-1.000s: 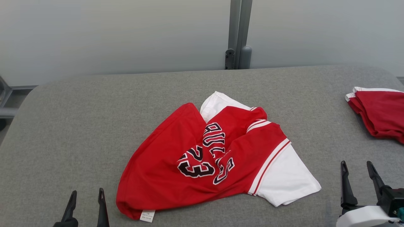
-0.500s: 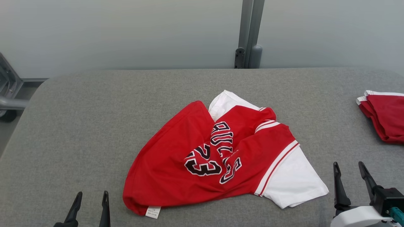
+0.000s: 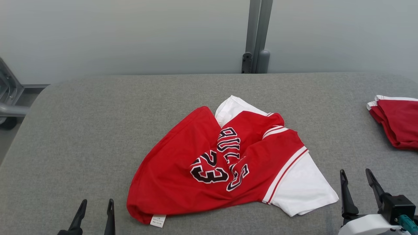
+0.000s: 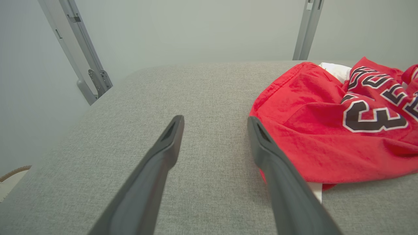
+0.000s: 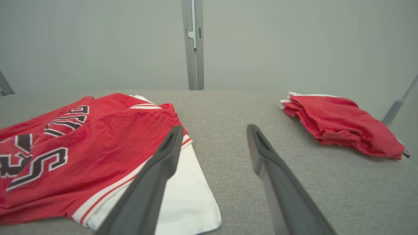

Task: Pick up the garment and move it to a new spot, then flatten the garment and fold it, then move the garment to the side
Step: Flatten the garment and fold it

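A crumpled red garment (image 3: pixel 183 163) with white sleeves and black "23" lettering lies in the middle of the grey padded table (image 3: pixel 81 130). It also shows at the right of the left wrist view (image 4: pixel 313 137) and the left of the right wrist view (image 5: pixel 98 143). My left gripper (image 3: pixel 95 205) stands open near the front edge, left of the garment's hem, holding nothing. The right gripper (image 3: pixel 356 176) is open too, just right of the white sleeve (image 3: pixel 300 186) and apart from it.
A second red garment (image 3: pixel 396 120), folded, sits at the table's right edge and shows in the right wrist view (image 5: pixel 339 127). A grey upright post (image 3: pixel 256 36) stands behind the table against a pale wall. A metal frame (image 3: pixel 8 98) is at far left.
The whole head view has shifted, so the camera moved. The right gripper sits slightly further left and lower relative to the sleeve. The garment lies unchanged.
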Robot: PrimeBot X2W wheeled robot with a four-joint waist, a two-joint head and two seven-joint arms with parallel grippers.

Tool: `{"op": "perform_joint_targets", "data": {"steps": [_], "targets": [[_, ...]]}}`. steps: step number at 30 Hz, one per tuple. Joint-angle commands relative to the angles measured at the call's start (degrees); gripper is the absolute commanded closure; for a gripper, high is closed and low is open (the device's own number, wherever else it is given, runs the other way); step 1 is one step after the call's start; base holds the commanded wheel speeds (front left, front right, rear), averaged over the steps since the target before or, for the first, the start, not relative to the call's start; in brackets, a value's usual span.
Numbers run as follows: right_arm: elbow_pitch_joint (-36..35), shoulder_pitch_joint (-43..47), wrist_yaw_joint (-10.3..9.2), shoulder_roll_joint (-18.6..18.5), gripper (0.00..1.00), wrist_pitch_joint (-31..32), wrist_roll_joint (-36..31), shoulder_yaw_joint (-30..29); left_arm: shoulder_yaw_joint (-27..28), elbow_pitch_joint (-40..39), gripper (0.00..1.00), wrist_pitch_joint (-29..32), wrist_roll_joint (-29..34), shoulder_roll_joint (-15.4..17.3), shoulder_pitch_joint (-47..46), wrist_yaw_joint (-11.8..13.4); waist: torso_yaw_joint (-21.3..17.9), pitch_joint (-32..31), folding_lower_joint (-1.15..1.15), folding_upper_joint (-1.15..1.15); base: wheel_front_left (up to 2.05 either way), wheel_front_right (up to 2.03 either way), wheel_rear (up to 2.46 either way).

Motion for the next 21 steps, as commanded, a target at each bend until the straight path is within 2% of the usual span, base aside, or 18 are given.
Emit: {"op": "perform_joint_targets", "data": {"steps": [1,6,9,16,21], "targets": [[0.0,0.0,-0.06,-0.1,0.0,-0.2,0.2,0.1,0.2,0.1,0.0,0.0,0.5,-0.1,-0.9,-0.3,-0.1,0.1,0.0,0.0,0.0,0.0,0.0],[0.4,-1.3,-0.06,-0.4,0.0,-0.2,1.4,1.4,-1.1,-1.2,0.0,0.0,1.4,-0.5,-1.8,-0.8,-0.4,0.6,0.0,0.0,0.0,0.0,0.0],[3.1,-2.6,-0.07,-2.3,0.0,0.9,3.1,3.4,-3.2,1.2,0.0,0.0,2.0,0.3,-2.1,-0.9,-0.8,1.1,0.0,0.0,0.0,0.0,0.0],[7.6,-5.9,-0.07,-8.9,0.0,16.2,7.6,9.9,-7.3,4.8,0.0,9.2,0.5,0.6,-4.8,-1.3,-1.5,3.7,0.0,0.0,0.0,0.0,0.0],[10.0,-7.6,-0.07,-10.6,0.0,20.4,8.2,9.5,-8.4,3.6,0.0,14.1,-1.0,1.1,-5.5,-1.3,-1.4,6.3,0.0,0.0,0.0,0.0,0.0]]}}
